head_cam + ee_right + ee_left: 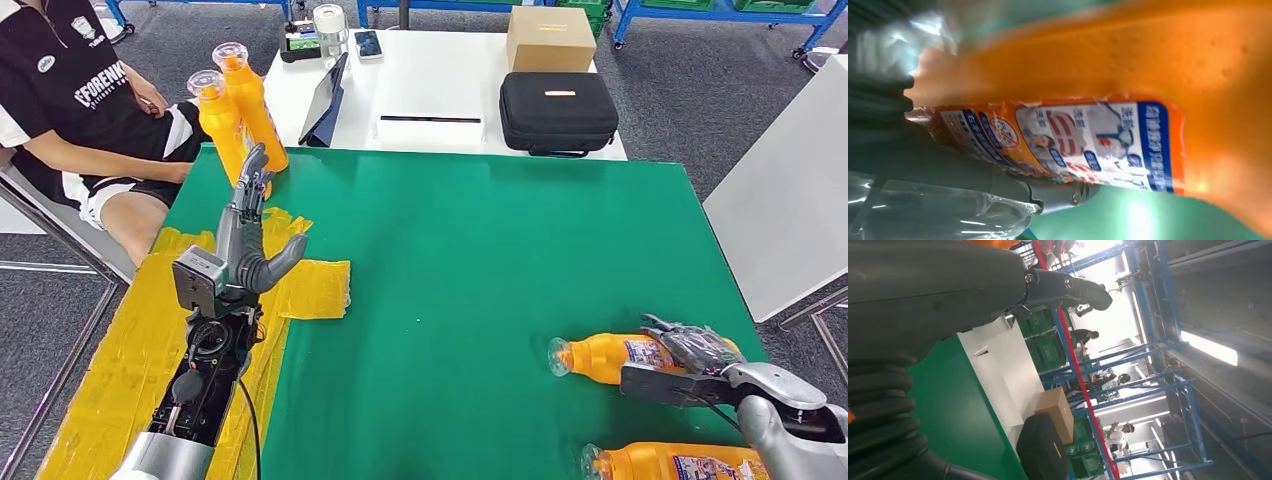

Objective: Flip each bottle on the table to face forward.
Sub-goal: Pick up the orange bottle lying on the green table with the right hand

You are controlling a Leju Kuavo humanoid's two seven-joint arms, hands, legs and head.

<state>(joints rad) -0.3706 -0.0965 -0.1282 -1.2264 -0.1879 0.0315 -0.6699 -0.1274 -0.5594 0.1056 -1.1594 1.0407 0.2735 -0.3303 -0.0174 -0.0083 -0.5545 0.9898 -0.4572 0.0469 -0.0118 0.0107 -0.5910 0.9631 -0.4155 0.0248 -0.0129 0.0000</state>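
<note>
Bottles of orange liquid occupy two zones of the green table (480, 250). Two upright bottles (235, 110) stand side by side at the far left corner, clear caps up, touching or nearly touching each other. A lying bottle (600, 357) rests on its side near the right edge, cap toward the table's middle, label partly visible. A second lying bottle (680, 463) lies nearer the robot, parallel to the first, at the lower frame edge.

Right hand (695, 350): it grasps the label end of the first lying bottle, dark fingers wrapped over the body. In the right wrist view the orange body and its blue, white and red label (1073, 145) lie directly against the grey thumb (998, 185), confirming contact.

Left hand (250, 235): raised above the left part of the table, fingers extended toward the upright bottles, thumb spread to the side, holding nothing. From the head view the fingertips overlap the nearer upright bottle; whether they touch it cannot be told.

Yellow tape (310, 285) covers the table's left margin. Beyond the green surface, a white table (440, 95) carries a black case (558, 110), a cardboard box (550, 38), a propped tablet (325, 100) and a phone (368, 44). A seated person (90, 110) is at the far left.
</note>
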